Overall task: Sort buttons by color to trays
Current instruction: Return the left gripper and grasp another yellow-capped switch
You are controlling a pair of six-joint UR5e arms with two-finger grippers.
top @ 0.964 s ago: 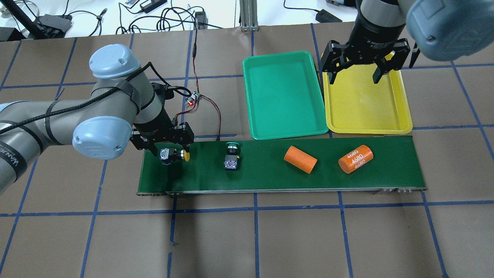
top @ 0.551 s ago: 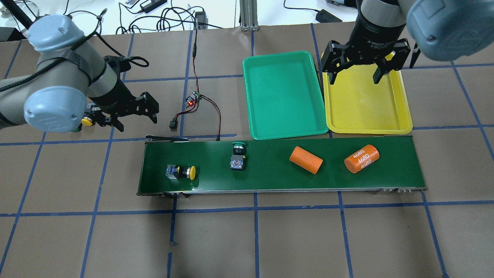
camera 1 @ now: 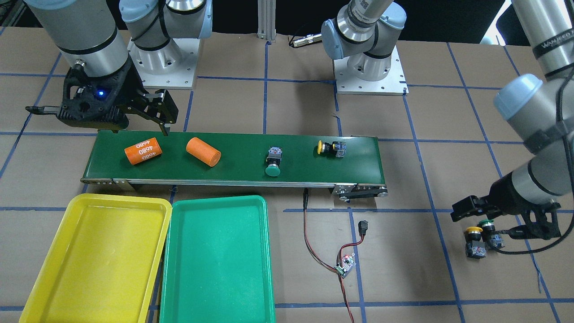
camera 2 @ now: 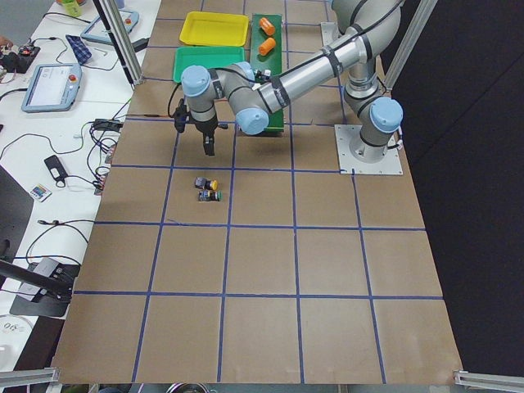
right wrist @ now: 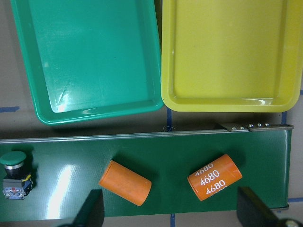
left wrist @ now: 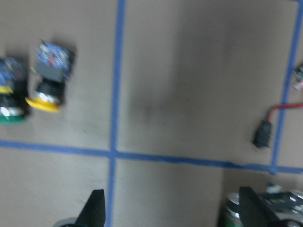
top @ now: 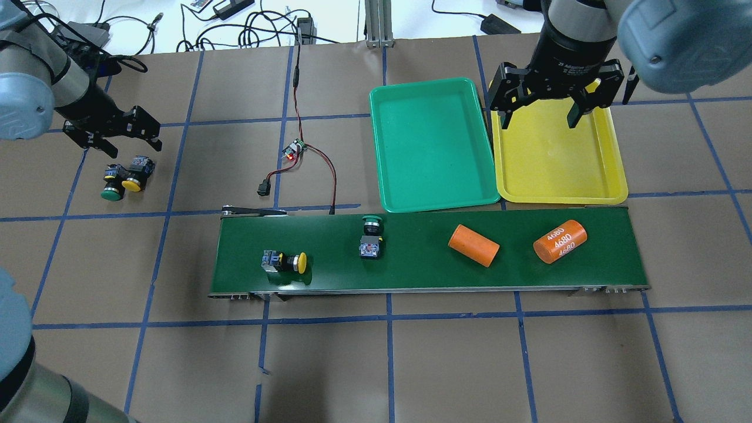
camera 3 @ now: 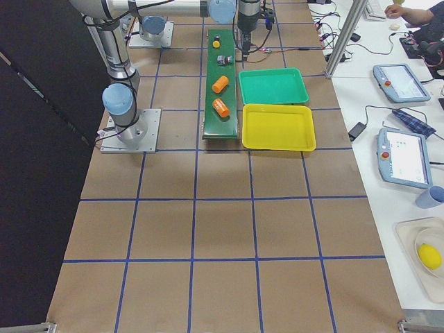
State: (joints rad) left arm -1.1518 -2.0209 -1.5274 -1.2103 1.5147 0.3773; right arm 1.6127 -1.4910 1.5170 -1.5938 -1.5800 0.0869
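Note:
A yellow button [top: 288,262] and a green button [top: 370,235] lie on the conveyor belt [top: 423,273]. Another green button [top: 111,183] and yellow button [top: 136,175] lie side by side on the table at the far left. They also show in the left wrist view, yellow [left wrist: 49,75] and green [left wrist: 12,94]. My left gripper [top: 111,134] is open and empty just beyond them. My right gripper [top: 537,108] is open and empty high above the right part of the belt. The empty green tray [top: 432,147] lies beside the empty yellow tray.
Two orange cylinders, one plain [top: 473,245] and one marked 4680 [top: 560,241], lie on the right part of the belt. A small circuit board [top: 294,150] with red and black wires lies on the table beyond the belt's left end.
My left gripper has let go of the yellow button on the belt and swung far left to the two buttons on the table. Everything on the belt has drifted right. The right arm has not moved.

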